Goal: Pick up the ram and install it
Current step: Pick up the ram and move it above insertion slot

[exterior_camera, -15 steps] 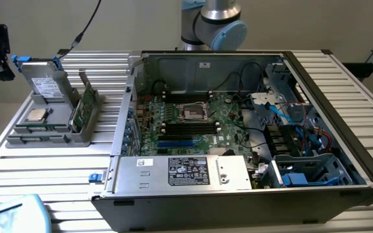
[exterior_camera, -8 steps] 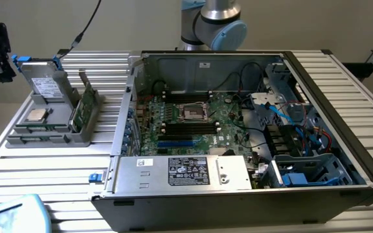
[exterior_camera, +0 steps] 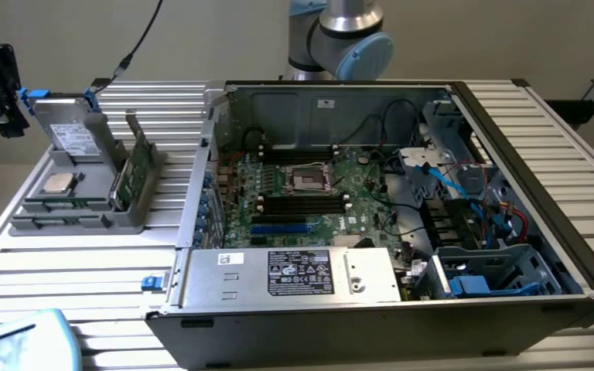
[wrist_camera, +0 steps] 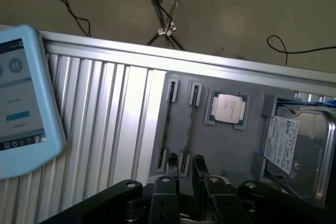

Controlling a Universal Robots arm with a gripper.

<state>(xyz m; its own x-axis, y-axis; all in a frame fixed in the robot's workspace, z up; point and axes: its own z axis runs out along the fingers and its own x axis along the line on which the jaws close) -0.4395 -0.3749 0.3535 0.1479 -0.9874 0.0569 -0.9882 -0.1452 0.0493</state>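
The ram [exterior_camera: 138, 176], a thin green stick, stands on edge in a grey holder [exterior_camera: 90, 220] at the exterior view's left, beside the open computer case. In the wrist view two sticks of ram [wrist_camera: 166, 127] sit edge-on in the holder's narrow slots [wrist_camera: 189, 124]. My gripper [wrist_camera: 185, 162] hovers above their near ends, its two black fingers [wrist_camera: 200, 165] a little apart with nothing between them. In the exterior view the gripper [exterior_camera: 4, 116] hangs high above the holder. The motherboard [exterior_camera: 323, 220] with black memory slots [exterior_camera: 288, 202] lies inside the case.
The holder also carries a silver processor chip [wrist_camera: 228, 107] and a hard drive [wrist_camera: 300, 148]. A tablet in a light blue cover [wrist_camera: 23, 103] lies on the slatted table [wrist_camera: 110, 119]. The case's cables and drive cage [exterior_camera: 493, 274] crowd the exterior view's right.
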